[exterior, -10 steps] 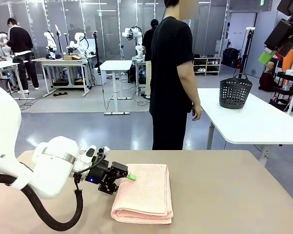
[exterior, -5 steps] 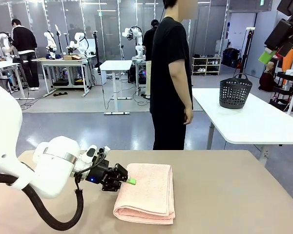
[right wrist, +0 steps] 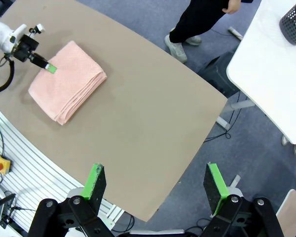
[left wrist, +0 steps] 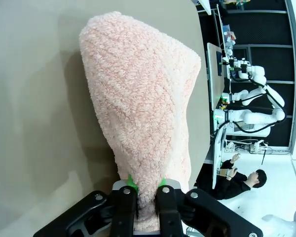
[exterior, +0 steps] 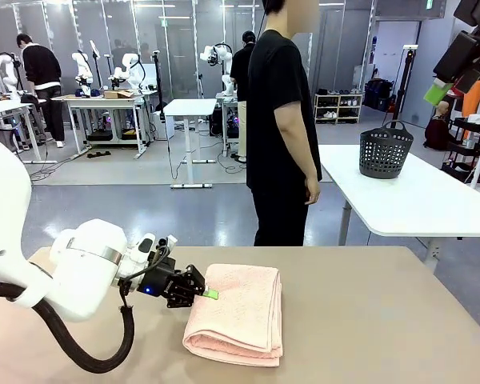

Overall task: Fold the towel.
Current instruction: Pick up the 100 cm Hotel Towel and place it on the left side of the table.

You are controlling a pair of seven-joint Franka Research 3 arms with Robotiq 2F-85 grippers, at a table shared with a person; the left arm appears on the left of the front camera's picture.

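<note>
- The towel (exterior: 236,314) lies on the bench (exterior: 368,320), a bit to the robot's left of the middle. It is folded into a thick pad with a few soft layers stacked up, so I think most of the folding is done.
- The left gripper (exterior: 210,294) is at the towel's left edge, close to the far corner. It comes in low and from the side, near the bench top. I think that is so it can take just the edge and not squash the stack.
- From the left wrist camera, the left gripper (left wrist: 147,190) has its fingers close together with a bit of the pink towel (left wrist: 143,103) pinched between the green pads (left wrist: 131,181). So it is holding the towel by a thin pinch of cloth.
- The rounded fold faces the robot and the loose edges face right. That keeps the pad neat.
- The right gripper (right wrist: 153,183) is high above the bench (right wrist: 138,123), well apart from the towel (right wrist: 66,81). Its fingers are spread wide and nothing is in them. I think it waits up there to stay out of the way.
- A person (exterior: 282,120) stands at the far side of the bench, hands down, not touching anything.
- If the left gripper pulls away while pinching, the top layer could drag and mess up the fold.
</note>
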